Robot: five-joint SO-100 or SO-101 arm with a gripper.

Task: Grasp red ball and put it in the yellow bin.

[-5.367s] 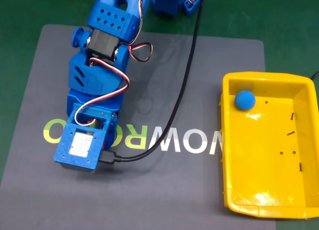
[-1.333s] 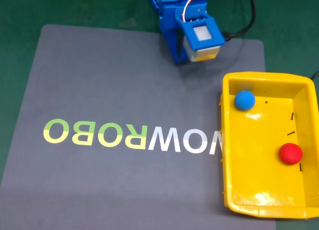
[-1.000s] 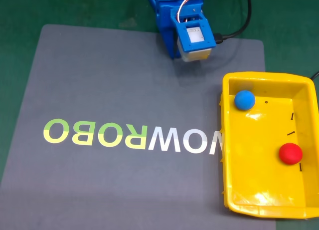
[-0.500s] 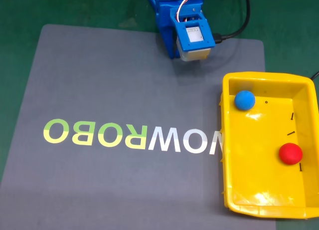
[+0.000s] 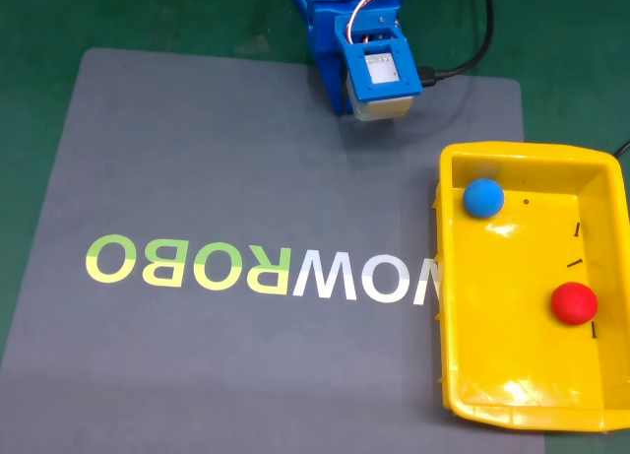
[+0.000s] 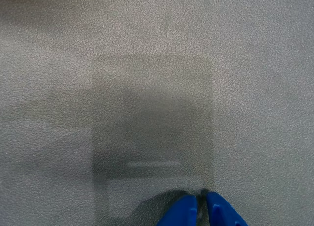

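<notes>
Red ball (image 5: 574,303) sits on the floor of the yellow bin (image 5: 448,375), in the right half of the bin as the fixed view shows it, close to the right wall and roughly midway along its length. It rests alone, free of any tool contact. Blue ball (image 5: 483,198) lies in the same bin, tucked toward the upper left corner near the rim, well apart from the red one. Small dark specks (image 5: 574,230) dot the glossy bin floor between and around the two balls. The bin stands at the right edge of the grey mat (image 5: 197,159), its left wall overlapping the end of the printed lettering (image 5: 261,273), which reads upside down in the fixed view, green-yellow at left and white at right. The mat lies on a green counter (image 5: 59,21). Blue arm (image 5: 335,40) is folded at the top of the fixed view, reaching over the mat's upper edge and well apart from the bin; its wrist camera housing (image 5: 379,75) faces up, and a black cable (image 5: 472,55) leads off to the right. In the wrist view the tool (image 6: 201,209) enters from the bottom edge: two blue fingertips (image 6: 184,213) nearly touch, with a thin dark slit between them and nothing held. Beneath them, textured grey mat with the arm's shadow (image 6: 152,133) over it.
</notes>
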